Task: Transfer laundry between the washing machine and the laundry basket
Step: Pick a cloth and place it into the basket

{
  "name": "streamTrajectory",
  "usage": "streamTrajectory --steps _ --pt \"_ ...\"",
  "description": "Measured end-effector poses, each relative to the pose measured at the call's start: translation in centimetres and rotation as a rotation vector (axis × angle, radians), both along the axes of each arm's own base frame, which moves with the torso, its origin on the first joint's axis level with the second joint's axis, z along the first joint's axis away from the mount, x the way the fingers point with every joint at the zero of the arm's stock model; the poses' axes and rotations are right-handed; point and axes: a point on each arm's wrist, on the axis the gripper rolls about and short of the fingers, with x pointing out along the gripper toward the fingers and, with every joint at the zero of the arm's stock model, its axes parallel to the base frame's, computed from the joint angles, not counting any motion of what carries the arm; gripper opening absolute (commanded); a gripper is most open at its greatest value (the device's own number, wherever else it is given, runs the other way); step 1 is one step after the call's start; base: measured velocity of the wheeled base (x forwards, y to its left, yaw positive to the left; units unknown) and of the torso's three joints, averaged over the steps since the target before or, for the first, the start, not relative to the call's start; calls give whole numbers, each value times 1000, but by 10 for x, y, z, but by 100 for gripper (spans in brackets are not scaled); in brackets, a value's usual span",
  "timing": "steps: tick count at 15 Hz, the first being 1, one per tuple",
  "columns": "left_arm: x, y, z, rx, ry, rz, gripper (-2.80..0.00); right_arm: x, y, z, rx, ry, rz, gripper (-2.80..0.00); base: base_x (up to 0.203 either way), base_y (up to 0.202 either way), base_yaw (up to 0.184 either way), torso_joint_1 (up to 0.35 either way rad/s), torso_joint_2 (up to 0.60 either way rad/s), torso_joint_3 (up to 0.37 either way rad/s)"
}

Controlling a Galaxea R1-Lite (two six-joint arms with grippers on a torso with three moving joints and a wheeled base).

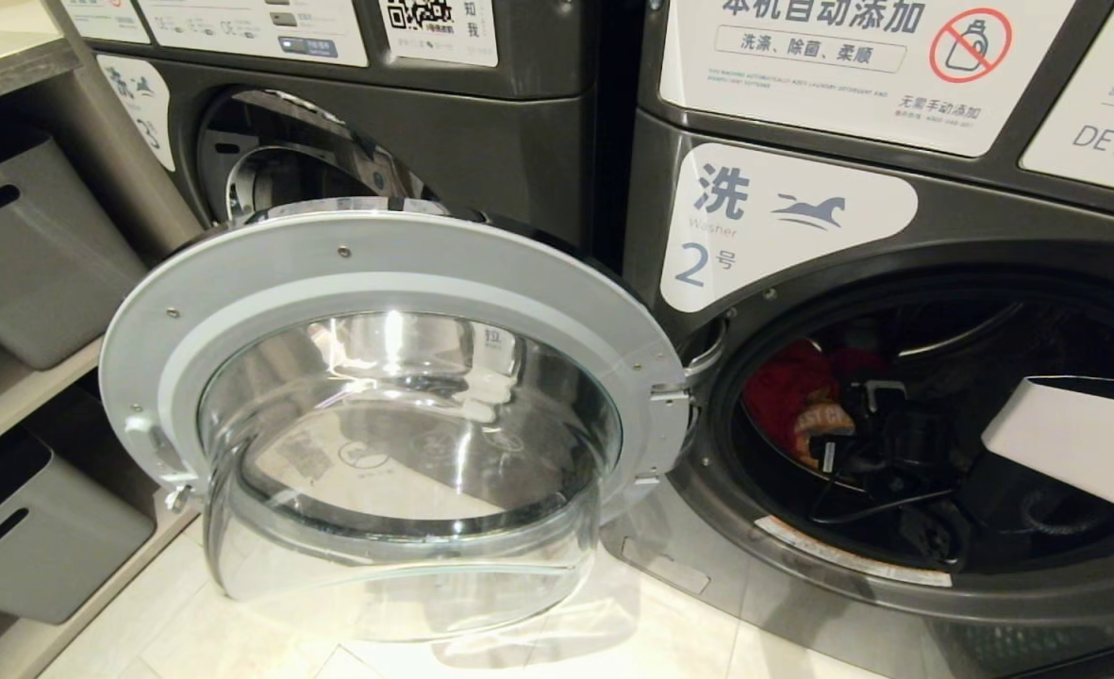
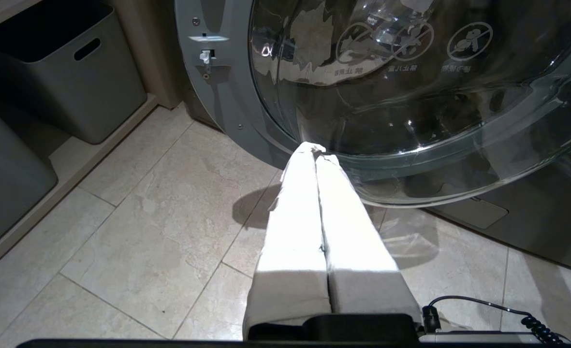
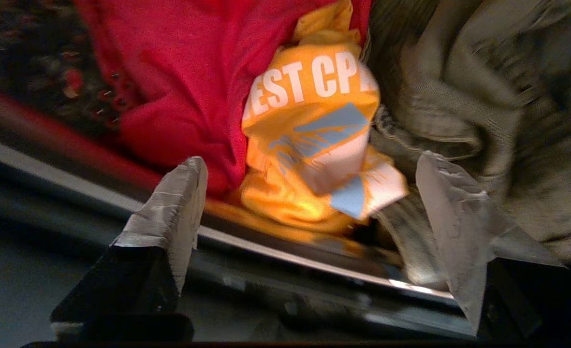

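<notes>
- Head view: the washing machine (image 1: pixel 896 283) marked 2 stands with its round door (image 1: pixel 377 396) swung wide to the side of the drum opening. Inside the drum, at the side nearest the door hinge, lies the laundry: a red garment (image 1: pixel 788 391) with an orange piece (image 1: pixel 821 424) just below it. The right arm (image 1: pixel 1066 438) reaches into the drum from the side opposite the hinge, so it is clearly the nearer arm; its fingers are hard to make out in the dark here. Grey laundry baskets stand on the shelves at the left of this view.
- Left wrist view: the left gripper (image 2: pixel 316 152) hangs over the tiled floor (image 2: pixel 145 232) just below the glass of the open door, its fingers pressed flat together and holding nothing. It looks parked, well apart from the clothes.
- Right wrist view: the right gripper (image 3: pixel 309 164) has its fingers (image 3: pixel 179 193) spread wide and empty. The orange garment (image 3: pixel 314 130) with white lettering lies straight ahead, centred between the two tips, just past the drum's rim (image 3: pixel 275 251). The red garment (image 3: pixel 188 77) touches it on one side, an olive one (image 3: pixel 459 87) on the other. The orange bundle's long axis seems to run away from the fingers, so a straight push forward and a squeeze should catch it.
</notes>
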Motion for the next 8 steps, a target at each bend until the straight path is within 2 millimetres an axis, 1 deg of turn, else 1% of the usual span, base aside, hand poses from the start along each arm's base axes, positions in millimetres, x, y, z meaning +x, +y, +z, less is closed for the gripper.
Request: streamTrajectory --steps 5,8 --pt "0 0 0 0 0 0 -280 39 -1 -20 108 -20 -109 0 0 0 0 0 0 0" --pt "0 0 0 0 0 0 -280 59 -1 -25 165 3 -134 0 0 0 0 0 0 0"
